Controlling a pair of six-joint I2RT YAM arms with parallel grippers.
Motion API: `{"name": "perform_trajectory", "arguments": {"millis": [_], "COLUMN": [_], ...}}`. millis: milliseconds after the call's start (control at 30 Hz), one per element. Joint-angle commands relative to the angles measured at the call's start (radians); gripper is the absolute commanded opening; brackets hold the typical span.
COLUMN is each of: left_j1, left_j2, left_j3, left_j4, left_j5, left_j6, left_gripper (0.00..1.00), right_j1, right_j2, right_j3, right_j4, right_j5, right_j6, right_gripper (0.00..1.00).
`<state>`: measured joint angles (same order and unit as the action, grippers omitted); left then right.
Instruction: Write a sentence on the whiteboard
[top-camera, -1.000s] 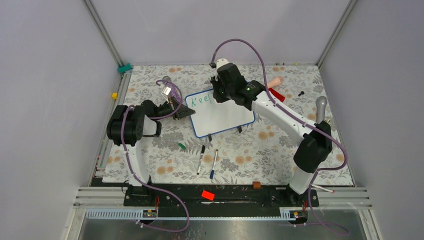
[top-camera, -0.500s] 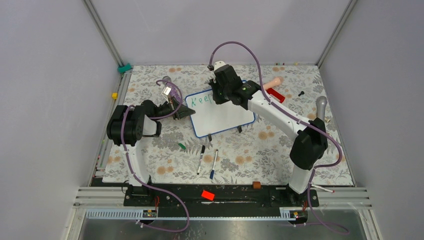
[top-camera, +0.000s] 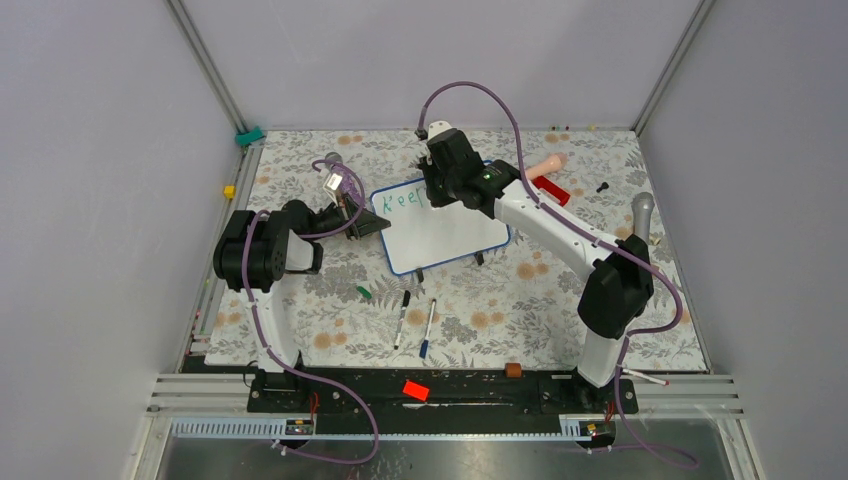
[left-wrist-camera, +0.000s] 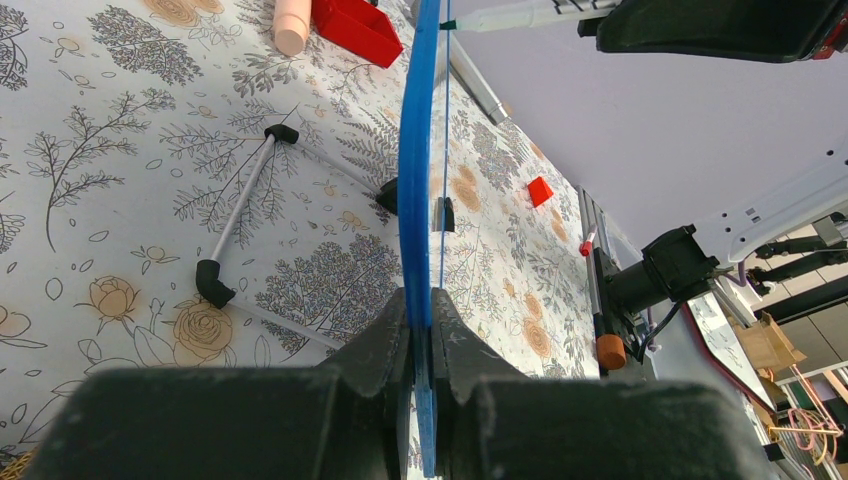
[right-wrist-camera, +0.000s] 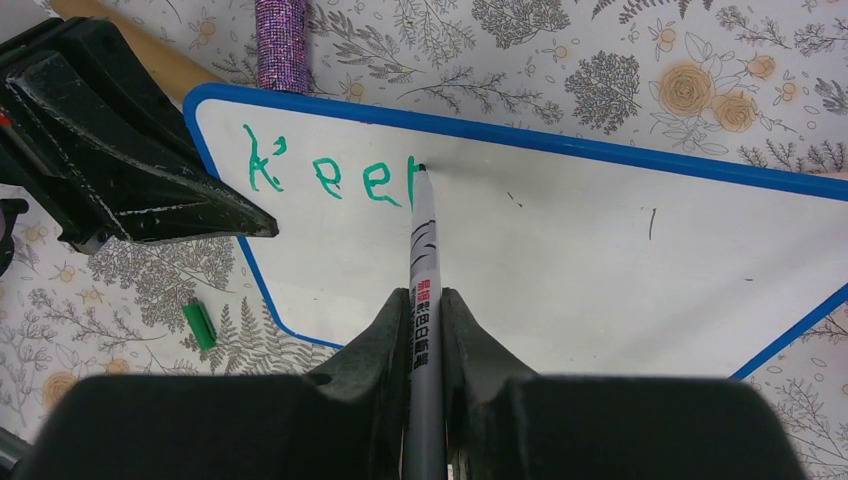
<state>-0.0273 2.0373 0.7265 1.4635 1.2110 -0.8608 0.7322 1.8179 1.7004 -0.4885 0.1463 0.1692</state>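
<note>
The left gripper (left-wrist-camera: 425, 312) pinches the whiteboard (left-wrist-camera: 418, 150) by its blue rim, jaws tight against it; the board runs edge-on straight up from the jaws; left of them lies a grey rod (left-wrist-camera: 240, 215) with black ends; far above, a marker (left-wrist-camera: 510, 17) tip meets the board's right face.

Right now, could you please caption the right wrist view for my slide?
Right fingers grip a marker, its tip touching the whiteboard at the end of green lettering.
</note>
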Motion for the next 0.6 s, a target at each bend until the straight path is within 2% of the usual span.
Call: {"name": "perform_trajectory", "arguments": {"millis": [0,567], "left_j1": [-0.005,-0.005], "left_j2": [0.008,0.008], "left_j3": [-0.022,-0.023], "left_j4": [0.009,0.009], "left_j5": [0.048,0.047], "left_j6": [0.107,0.108], "left_gripper": [0.00,0.00], "right_j1": [-0.002,-0.002], "right_j2": [0.000,-0.031], "right_j3": [0.033,-0.011], "right_j4": [0.002,-0.023], "right_j5": [0.070,0.074], "right_j6": [-0.009,-0.033], "right_gripper": [0.00,0.00]}}
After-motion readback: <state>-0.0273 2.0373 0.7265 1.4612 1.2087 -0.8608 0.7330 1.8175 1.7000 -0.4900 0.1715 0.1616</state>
